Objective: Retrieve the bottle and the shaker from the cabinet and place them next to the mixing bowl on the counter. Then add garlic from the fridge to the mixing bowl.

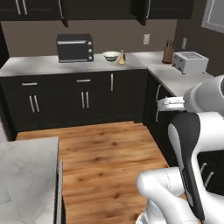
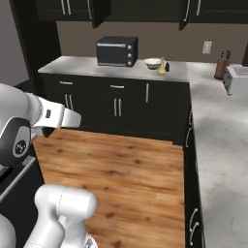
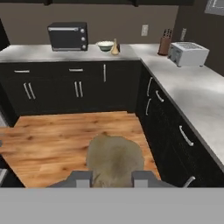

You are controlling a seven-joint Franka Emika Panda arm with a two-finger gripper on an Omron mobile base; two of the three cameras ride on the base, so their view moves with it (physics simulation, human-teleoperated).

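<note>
Tan garlic (image 3: pixel 114 161) sits clenched in my claw (image 3: pixel 113 178), with the mixing bowl (image 3: pixel 105 45) far ahead on the desk (image 3: pixel 26 52).

No readable text, label, brand, number or sign appears anywhere
</note>
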